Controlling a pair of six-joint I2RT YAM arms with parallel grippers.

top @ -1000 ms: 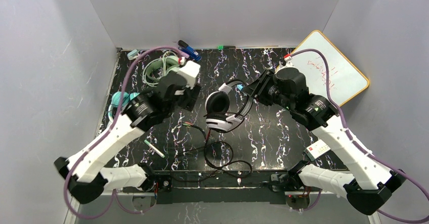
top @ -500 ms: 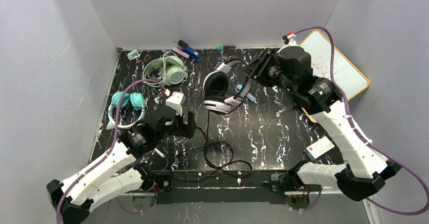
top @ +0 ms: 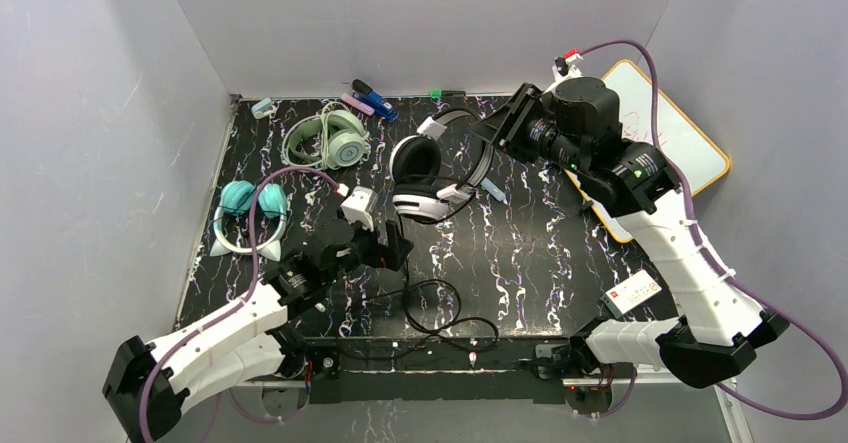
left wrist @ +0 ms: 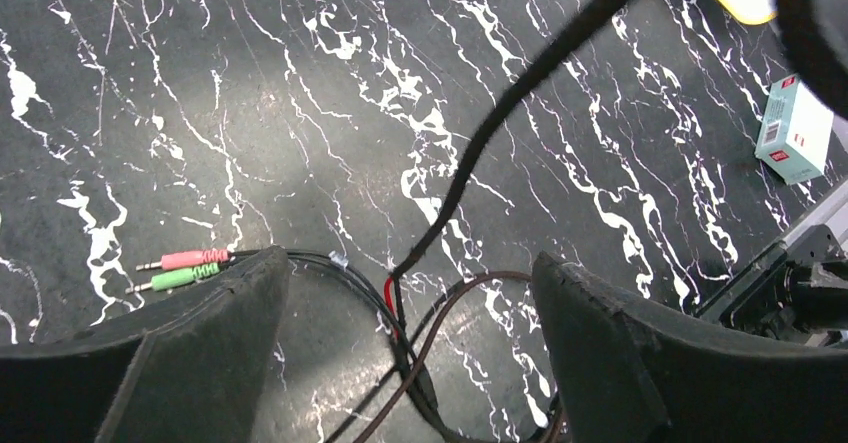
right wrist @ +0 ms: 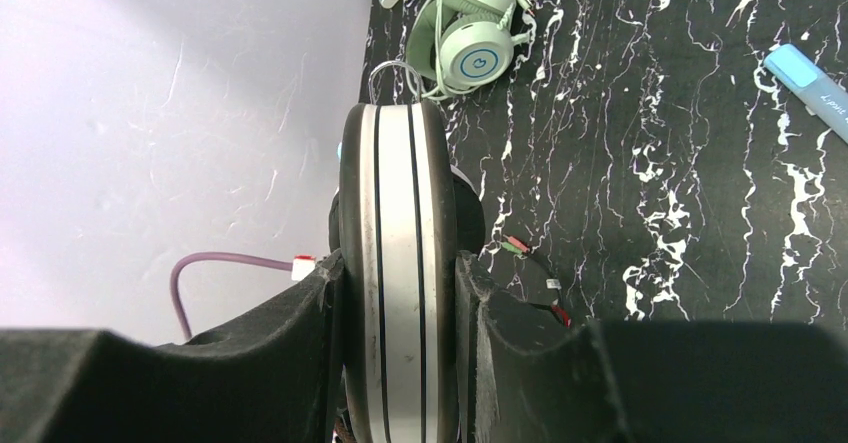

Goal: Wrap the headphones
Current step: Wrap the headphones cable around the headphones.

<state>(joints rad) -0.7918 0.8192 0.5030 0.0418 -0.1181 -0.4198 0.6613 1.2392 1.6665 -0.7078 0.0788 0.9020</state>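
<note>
Left of the black-and-white headset [top: 425,178], the left gripper [left wrist: 410,273] stands spread wide and empty just over that headset's thin black cable [left wrist: 500,113]. The cord looks limp, light and slippery, and I'd pinch it low, near the loose loops by the pink and green plugs [left wrist: 185,268]. The headset itself hangs in the air, looking stiff and fairly light, and on its right the right gripper [right wrist: 398,283] pinches its white band [right wrist: 395,213], which seems the soundest hold

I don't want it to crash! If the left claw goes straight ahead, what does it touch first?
Probably the black cable right ahead of the open left claw, then the table.
</note>
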